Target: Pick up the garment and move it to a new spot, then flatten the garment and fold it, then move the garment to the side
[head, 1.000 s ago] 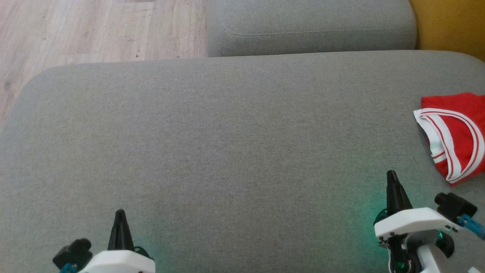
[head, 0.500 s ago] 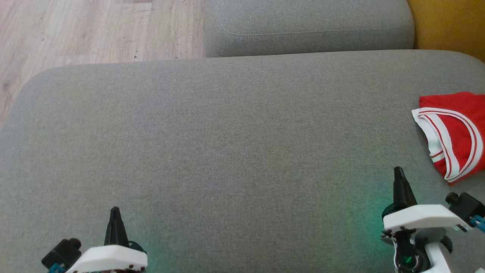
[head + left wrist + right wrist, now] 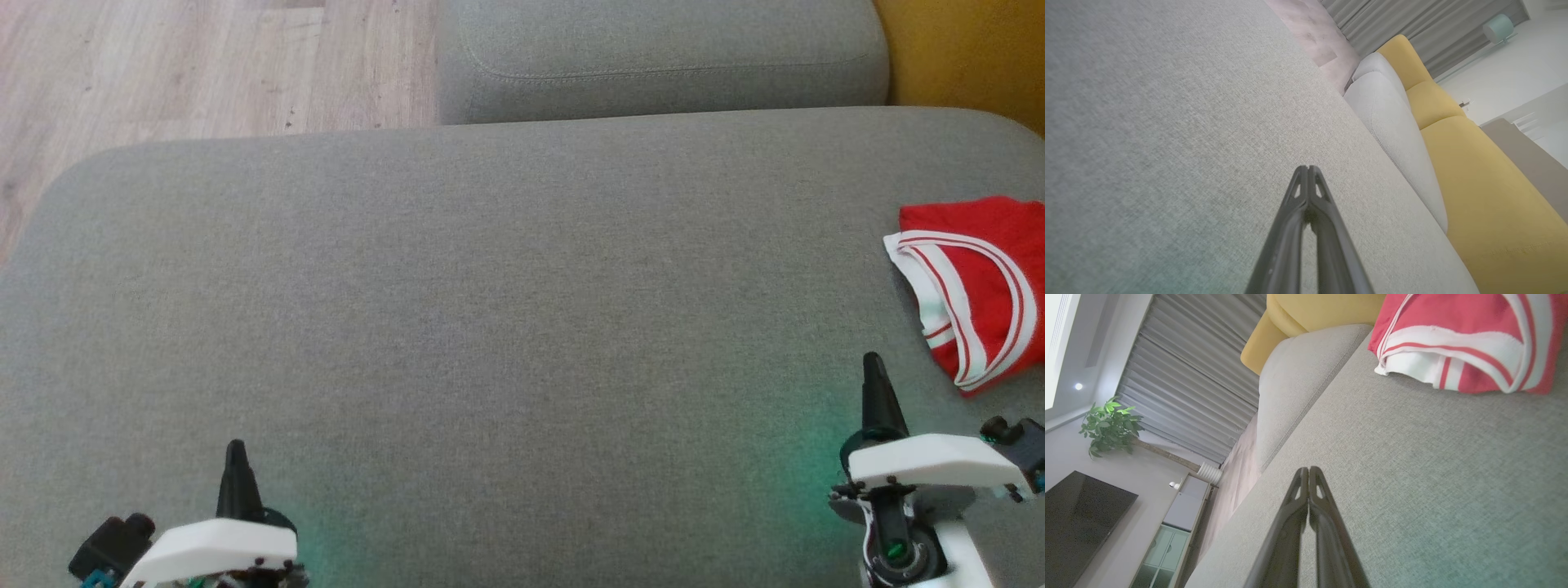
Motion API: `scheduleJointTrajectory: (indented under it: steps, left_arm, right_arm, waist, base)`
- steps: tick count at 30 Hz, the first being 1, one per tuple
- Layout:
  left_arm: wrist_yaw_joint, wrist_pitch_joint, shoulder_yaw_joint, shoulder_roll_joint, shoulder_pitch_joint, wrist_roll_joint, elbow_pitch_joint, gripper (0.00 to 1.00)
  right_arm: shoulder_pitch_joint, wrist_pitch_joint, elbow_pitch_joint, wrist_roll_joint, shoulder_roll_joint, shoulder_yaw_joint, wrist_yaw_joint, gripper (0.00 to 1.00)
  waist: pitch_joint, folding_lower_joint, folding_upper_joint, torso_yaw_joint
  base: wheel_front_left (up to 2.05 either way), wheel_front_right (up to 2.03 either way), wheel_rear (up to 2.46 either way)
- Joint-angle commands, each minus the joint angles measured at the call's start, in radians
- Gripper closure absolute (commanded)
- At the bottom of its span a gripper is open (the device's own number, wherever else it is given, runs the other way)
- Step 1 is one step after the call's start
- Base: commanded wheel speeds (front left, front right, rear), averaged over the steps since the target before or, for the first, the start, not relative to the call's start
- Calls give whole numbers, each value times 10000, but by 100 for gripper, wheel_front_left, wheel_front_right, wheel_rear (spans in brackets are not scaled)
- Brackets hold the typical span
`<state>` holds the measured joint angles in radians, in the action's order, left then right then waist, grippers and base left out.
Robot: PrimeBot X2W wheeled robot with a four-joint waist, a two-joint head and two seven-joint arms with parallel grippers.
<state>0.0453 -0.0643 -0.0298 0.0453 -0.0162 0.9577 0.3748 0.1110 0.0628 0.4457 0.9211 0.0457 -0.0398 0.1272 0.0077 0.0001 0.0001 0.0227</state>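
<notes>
The garment (image 3: 980,286) is red with white stripes and lies folded at the right edge of the grey cushion (image 3: 490,327); the right wrist view has the garment (image 3: 1466,339) at its upper right. My right gripper (image 3: 873,363) stands shut and empty just left of and nearer than it, tips pressed together (image 3: 1309,470). My left gripper (image 3: 236,449) is shut and empty at the lower left, far from the garment, its tips (image 3: 1306,169) over bare cushion.
A second grey cushion (image 3: 661,57) lies beyond the big one, with yellow upholstery (image 3: 971,57) at the far right. Wooden floor (image 3: 163,65) shows past the cushion's left and far edge. A TV, cabinet and plant (image 3: 1110,424) appear in the right wrist view.
The head camera has shifted slightly right. My right gripper has drifted right and a little farther, nearer the garment. My left gripper has edged left. Both stay shut.
</notes>
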Motion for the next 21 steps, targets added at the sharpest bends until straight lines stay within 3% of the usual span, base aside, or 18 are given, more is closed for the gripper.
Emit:
scheduleJointTrajectory:
  steps: [1,21]
  left_arm:
    - [109,50,289,29,-507,244,-393,100]
    - [364,641,681,35,-649,2392,-701,100]
  right_arm:
    - [215,-66,-440,280,37,44,19,100]
    - [131,-647,-978,2541,39,-225,25,100]
  waist:
    - [-1,-1,-1,-4]
    - [-16,-1,-1,-80]
  base:
    - [0,0,0]
    - [0,0,0]
